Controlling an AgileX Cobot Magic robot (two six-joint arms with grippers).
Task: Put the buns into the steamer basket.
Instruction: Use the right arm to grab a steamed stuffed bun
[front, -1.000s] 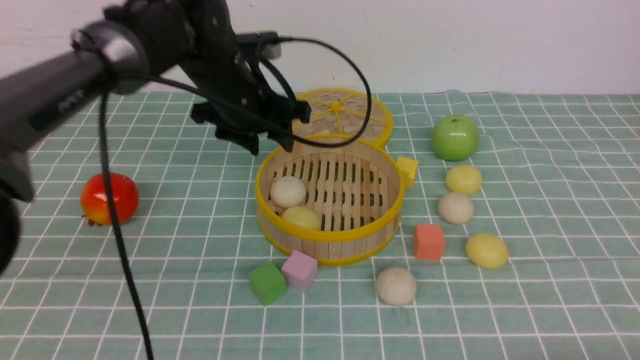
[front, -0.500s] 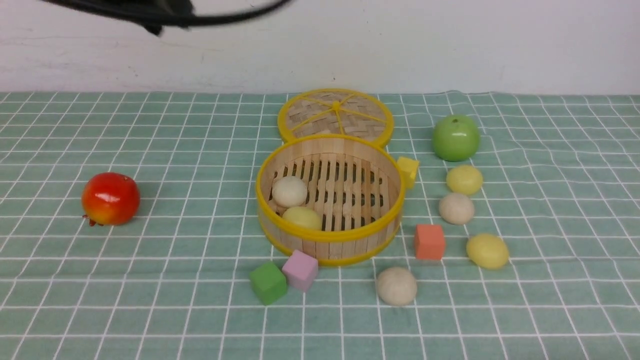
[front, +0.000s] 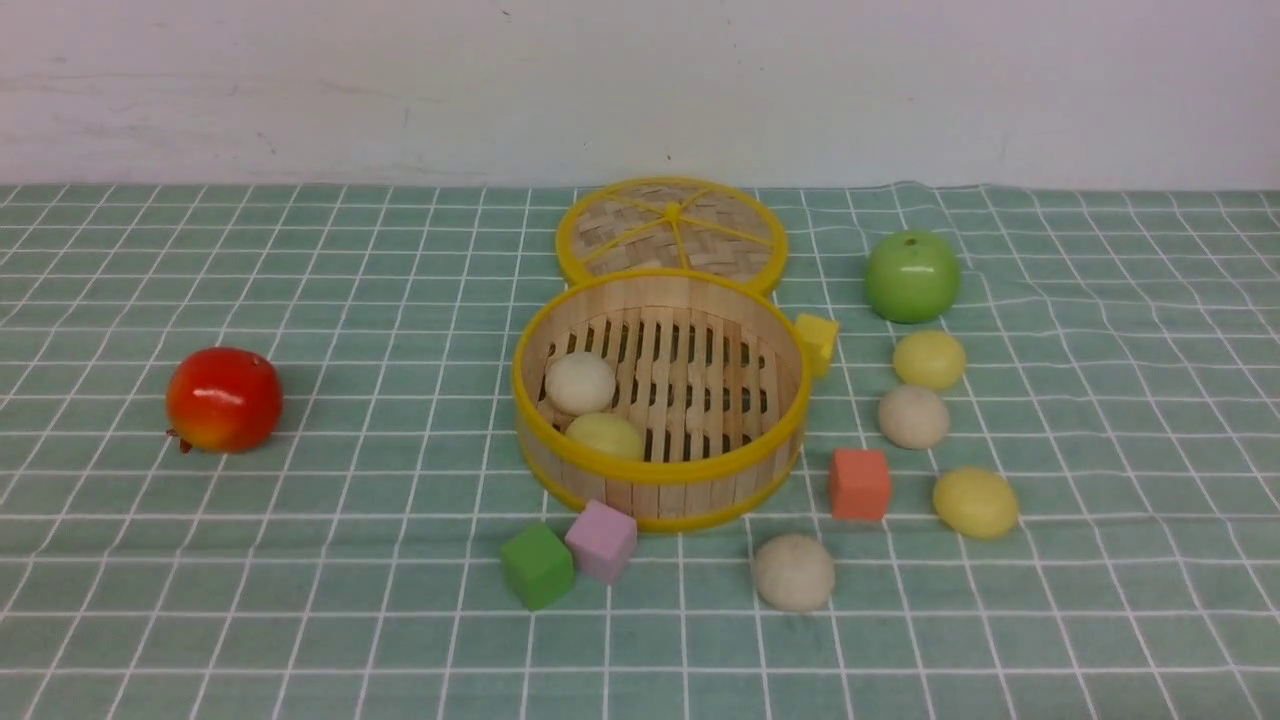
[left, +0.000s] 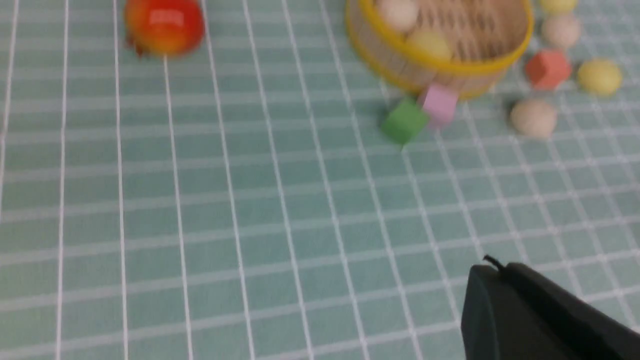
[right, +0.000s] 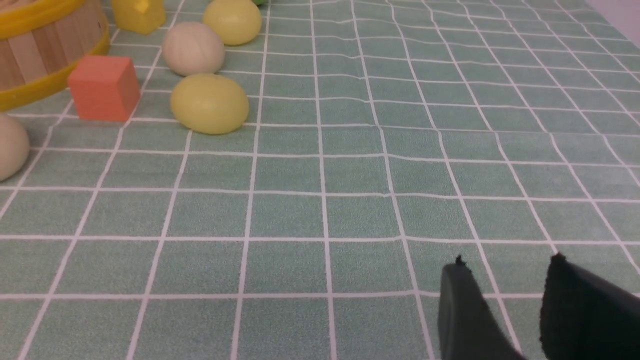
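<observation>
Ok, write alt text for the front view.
A bamboo steamer basket on a green checked cloth holds two buns; four more buns lie to its right. Its lid lies behind it; a red apple, a green apple and coloured cubes sit around.

In the left wrist view, the left gripper is showing as one matte, nearly black wedge with a rounded edge, and a thin, short tip is sticking out at its end. In the right wrist view, the jaws of the right gripper are appearing as two matte black blades, each carrying a small pointed nub.
</observation>
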